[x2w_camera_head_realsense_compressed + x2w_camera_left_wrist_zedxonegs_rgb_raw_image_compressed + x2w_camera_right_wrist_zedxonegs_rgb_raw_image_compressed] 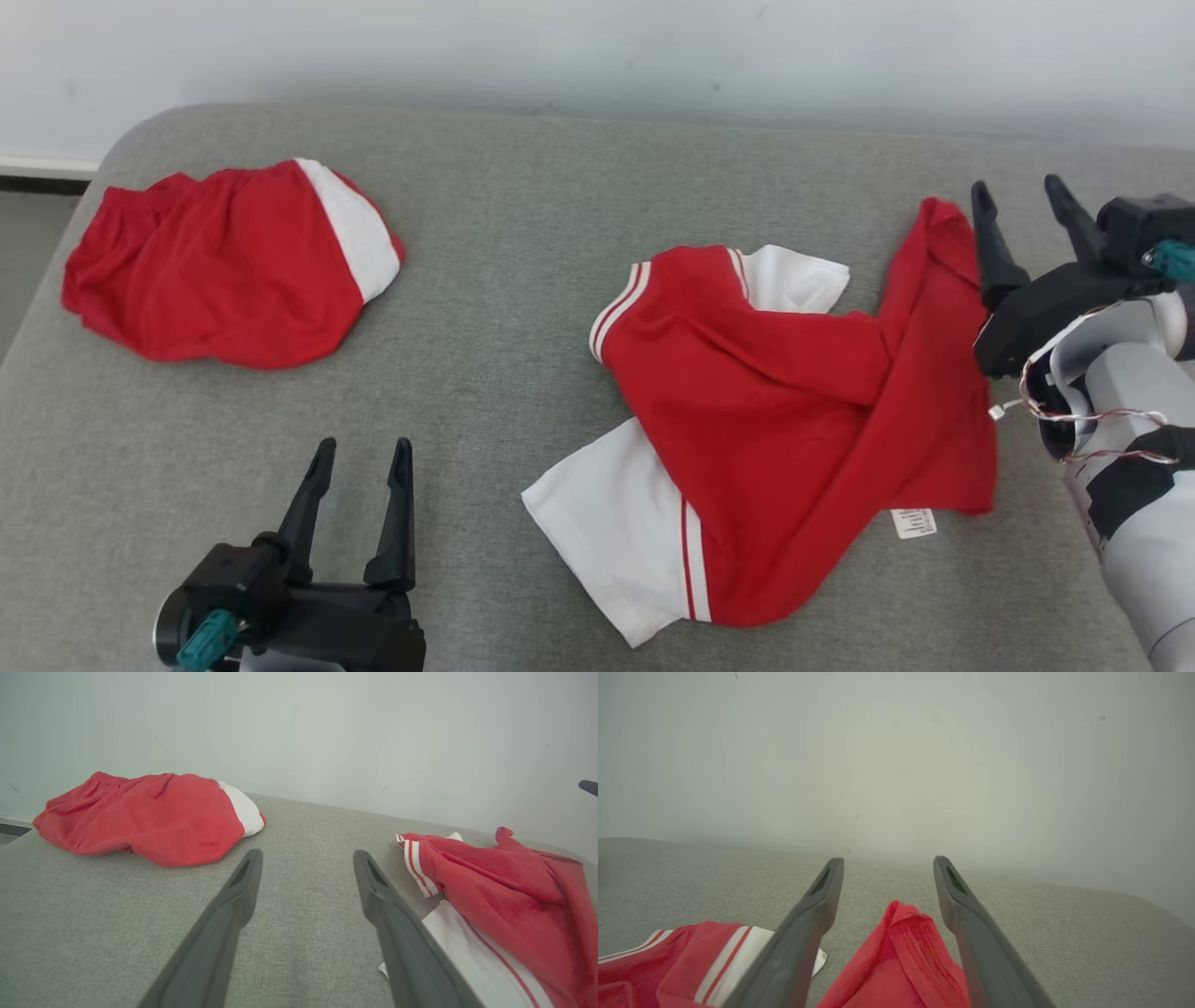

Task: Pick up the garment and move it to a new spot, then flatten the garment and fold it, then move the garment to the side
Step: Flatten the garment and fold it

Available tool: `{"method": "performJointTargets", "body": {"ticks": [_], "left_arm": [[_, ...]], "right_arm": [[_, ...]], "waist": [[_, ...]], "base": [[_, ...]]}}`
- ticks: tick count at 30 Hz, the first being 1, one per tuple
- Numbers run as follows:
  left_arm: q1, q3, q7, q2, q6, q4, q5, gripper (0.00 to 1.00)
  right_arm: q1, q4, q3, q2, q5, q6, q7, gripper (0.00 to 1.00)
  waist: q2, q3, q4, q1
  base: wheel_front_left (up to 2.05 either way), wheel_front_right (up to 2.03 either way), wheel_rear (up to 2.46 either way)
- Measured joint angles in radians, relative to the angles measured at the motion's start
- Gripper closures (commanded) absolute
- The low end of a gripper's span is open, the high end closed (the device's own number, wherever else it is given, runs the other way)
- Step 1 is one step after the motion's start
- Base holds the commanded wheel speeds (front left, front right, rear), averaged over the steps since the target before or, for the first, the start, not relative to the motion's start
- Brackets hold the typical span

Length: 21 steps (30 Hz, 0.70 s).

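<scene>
We are holding our right gripper [1016, 187] at the far right edge of the garment [775, 439], a red shirt with white striped sleeves that is lying crumpled on the right half of the grey padded bench [504, 280]. The jaws are standing wide apart. In the right wrist view a raised ridge of red hem [906, 933] is sitting between the two fingers [973, 933], pinched by neither. Whether the cloth is brushing a finger we cannot tell. We are judging that the gripper is placed here because this corner is standing proud of the bench, which makes it the easiest place to take hold without dragging on the padding. The right forearm is reaching in from the right edge of the head view, fingers pointing toward the wall [597, 47], low over the cloth.

Our left gripper [365, 446] is hovering near the front of the bench, left of the garment and apart from it. Its jaws are likewise spread and gripping nothing, and its fingers are also pointing at the wall. A second red piece, shorts [233, 261] with a white band, is lying well apart at the far left. The garment is bunched and twisted, its label [913, 523] showing at the near edge, so we are reading the flattening as not yet done.
</scene>
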State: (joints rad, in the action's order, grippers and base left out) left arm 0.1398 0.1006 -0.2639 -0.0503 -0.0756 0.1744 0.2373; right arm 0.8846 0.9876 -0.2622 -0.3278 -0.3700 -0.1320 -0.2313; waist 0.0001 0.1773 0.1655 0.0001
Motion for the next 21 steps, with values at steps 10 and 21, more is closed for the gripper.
{"method": "performJointTargets", "body": {"ticks": [10, 21], "left_arm": [[-0.033, -0.081, 0.0, 0.0, -0.012, -0.001, -0.025, 0.0], [-0.091, -0.152, 0.0, 0.0, -0.021, -0.029, -0.053, 0.0]], "right_arm": [[-0.115, -0.158, -0.022, -0.011, -0.083, 0.0, -0.03, 0.0], [-0.45, -0.54, 0.1, 0.017, -0.019, 0.0, -0.032, 0.0]], "waist": [[-0.0001, -0.056, -0.087, -0.0002], [-0.0001, -0.108, -0.176, -0.0003]], "base": [[0.0, 0.0, 0.0], [0.0, 0.0, 0.0]]}}
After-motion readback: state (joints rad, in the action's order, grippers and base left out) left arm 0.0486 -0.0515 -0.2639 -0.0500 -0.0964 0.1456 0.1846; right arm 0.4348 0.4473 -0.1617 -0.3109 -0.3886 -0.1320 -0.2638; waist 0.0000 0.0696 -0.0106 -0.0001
